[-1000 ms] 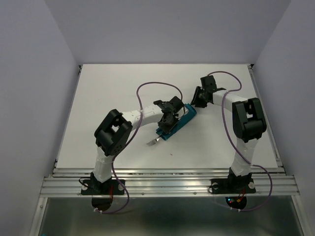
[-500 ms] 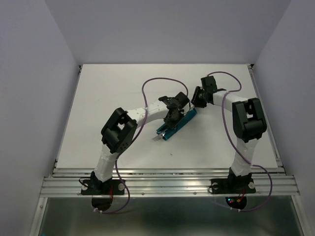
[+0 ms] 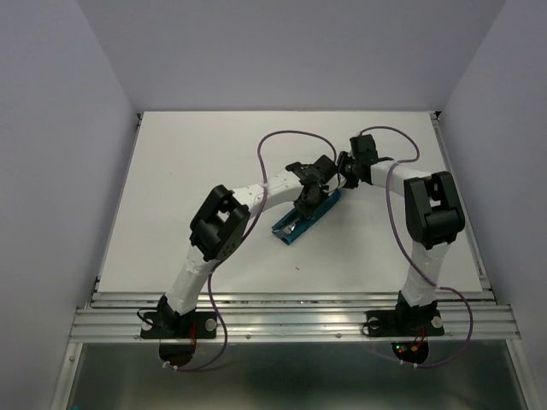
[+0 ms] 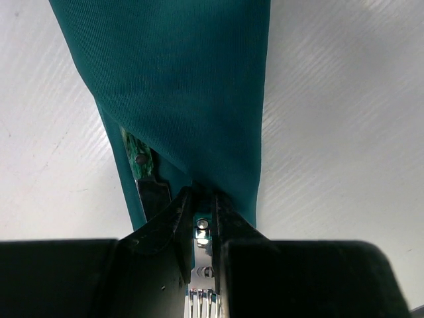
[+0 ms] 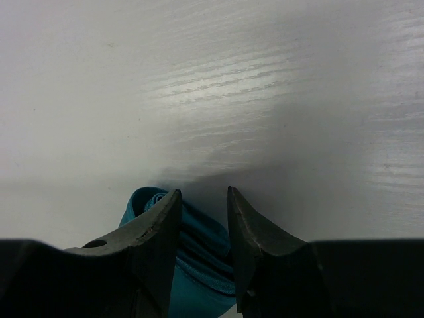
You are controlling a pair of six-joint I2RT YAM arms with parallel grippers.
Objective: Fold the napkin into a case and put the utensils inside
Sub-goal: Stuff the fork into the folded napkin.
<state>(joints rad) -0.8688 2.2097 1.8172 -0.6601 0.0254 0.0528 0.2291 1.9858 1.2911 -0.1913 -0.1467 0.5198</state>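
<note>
Overhead view: a long, narrow teal-green cloth case lies diagonally on the white table, between the two arms and nearer the right one. The left end effector is lowered over the middle of the case. The right end effector sits at its far end.

Left wrist view: the left end effector is closed on the green riveted handle of a slim fork. The tines point back toward the camera, and the handle end runs under the folded case. A second utensil, with a green riveted handle, lies in the pouch mouth just left of the fork.

Right wrist view: the right end effector has its jaws partly apart, with a bunched fold of the case between them. Whether they press on the cloth cannot be told.
</note>
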